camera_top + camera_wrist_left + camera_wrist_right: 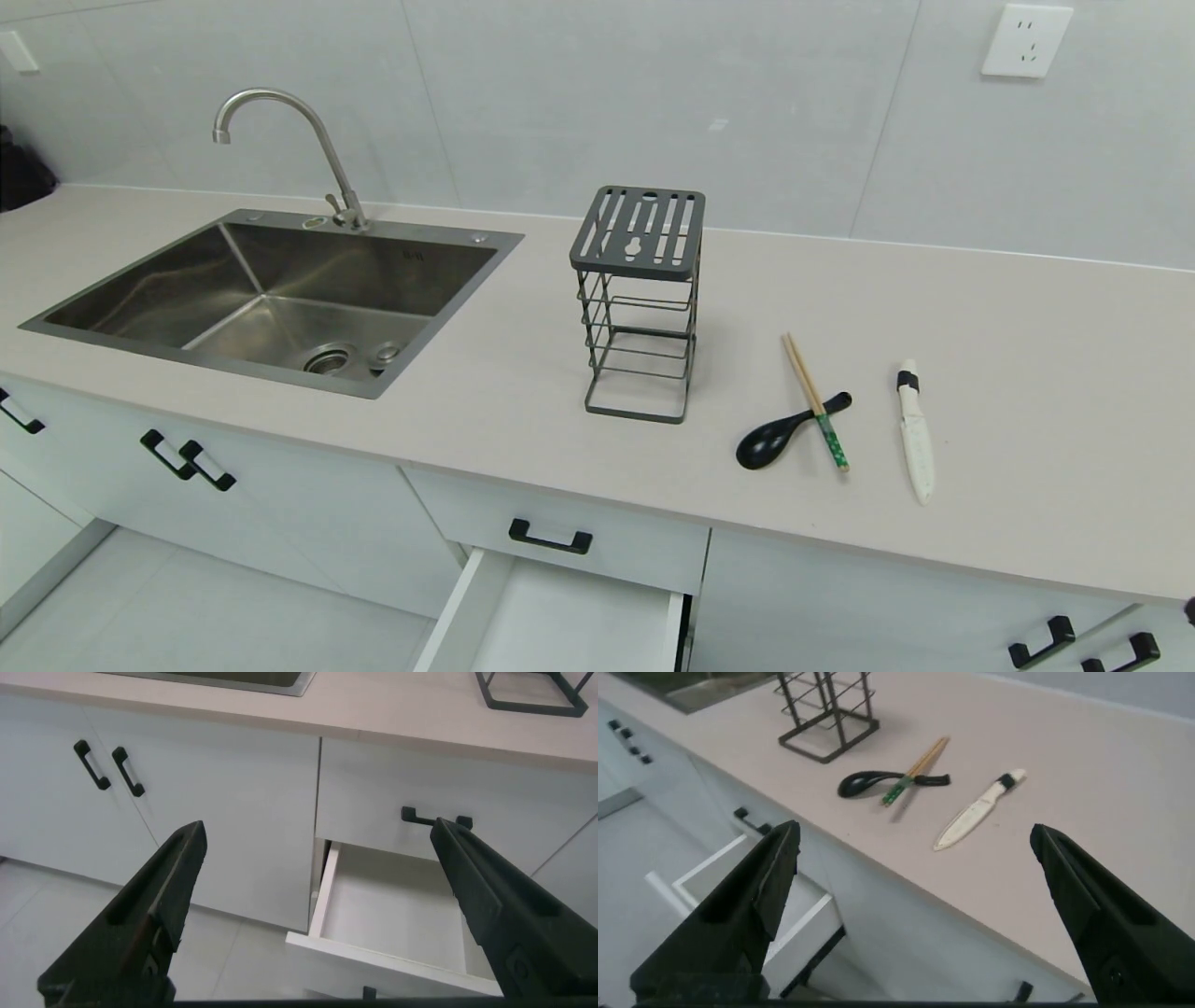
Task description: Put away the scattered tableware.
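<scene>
Rather near counter (1027, 373) edge: spoon (775, 439), knife (916, 434).

Sink (373, 271) left; rack (639, 303) centre; chopsticks (803, 373) across spoon (766, 445) right of rack; knife (915, 434) rightmost; open drawer (560, 616) below.

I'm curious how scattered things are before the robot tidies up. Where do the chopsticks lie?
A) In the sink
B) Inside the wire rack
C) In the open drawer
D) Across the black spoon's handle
D: the chopsticks lie on the countertop, crossing over the handle of the black spoon, to one side of the wire rack.
</scene>
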Tool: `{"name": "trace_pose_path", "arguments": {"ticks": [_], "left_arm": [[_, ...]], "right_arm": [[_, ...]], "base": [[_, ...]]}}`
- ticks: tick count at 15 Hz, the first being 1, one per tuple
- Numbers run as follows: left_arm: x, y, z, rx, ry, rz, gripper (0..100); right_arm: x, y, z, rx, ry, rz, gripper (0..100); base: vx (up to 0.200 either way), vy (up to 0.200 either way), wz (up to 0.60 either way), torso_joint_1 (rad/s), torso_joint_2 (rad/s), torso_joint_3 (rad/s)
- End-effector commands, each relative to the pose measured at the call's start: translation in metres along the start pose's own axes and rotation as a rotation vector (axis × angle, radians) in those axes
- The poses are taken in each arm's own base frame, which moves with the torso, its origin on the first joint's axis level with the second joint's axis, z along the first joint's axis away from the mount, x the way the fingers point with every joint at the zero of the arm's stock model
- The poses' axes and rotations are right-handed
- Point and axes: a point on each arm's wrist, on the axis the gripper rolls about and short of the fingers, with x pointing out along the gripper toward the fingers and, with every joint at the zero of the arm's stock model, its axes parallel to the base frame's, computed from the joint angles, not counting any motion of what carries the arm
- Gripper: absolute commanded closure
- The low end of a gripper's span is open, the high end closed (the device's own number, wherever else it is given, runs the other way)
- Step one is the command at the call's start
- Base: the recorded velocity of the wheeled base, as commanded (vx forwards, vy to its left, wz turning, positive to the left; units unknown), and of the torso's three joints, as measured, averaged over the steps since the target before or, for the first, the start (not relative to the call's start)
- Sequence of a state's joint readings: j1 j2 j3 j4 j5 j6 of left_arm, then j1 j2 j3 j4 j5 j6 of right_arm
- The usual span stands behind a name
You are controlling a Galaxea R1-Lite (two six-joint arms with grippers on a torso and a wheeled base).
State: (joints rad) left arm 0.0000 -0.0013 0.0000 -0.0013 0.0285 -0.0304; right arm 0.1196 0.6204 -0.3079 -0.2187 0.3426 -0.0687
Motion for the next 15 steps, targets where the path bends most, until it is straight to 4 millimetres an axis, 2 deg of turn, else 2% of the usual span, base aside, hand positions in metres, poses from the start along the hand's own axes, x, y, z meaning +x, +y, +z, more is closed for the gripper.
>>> {"name": "trace_pose_path", "arguments": {"ticks": [1, 6, 11, 15], "left_arm": [[0.0, 0.0, 0.0, 0.0, 0.001, 0.001, 0], [0.0, 0.0, 0.0, 0.0, 0.001, 0.001, 0], [0.0, 0.0, 0.0, 0.0, 0.001, 0.001, 0], [0.0, 0.0, 0.0, 0.0, 0.001, 0.001, 0]], "right_arm": [[0.042, -0.011, -0.001, 0.026, 0.176, 0.052, 0], [0.086, -0.024, -0.004, 0.011, 0.285, 0.07, 0], [0.111, -0.017, -0.003, -0.007, 0.33, 0.115, 0], [0.143, -0.006, 0.008, -0.042, 0.347, 0.156, 0]], "base": [[0.0, 0.0, 0.0, 0.0, 0.0, 0.0], [0.0, 0.0, 0.0, 0.0, 0.0, 0.0], [0.0, 0.0, 0.0, 0.0, 0.0, 0.0], [0.0, 0.0, 0.0, 0.0, 0.0, 0.0]]}}
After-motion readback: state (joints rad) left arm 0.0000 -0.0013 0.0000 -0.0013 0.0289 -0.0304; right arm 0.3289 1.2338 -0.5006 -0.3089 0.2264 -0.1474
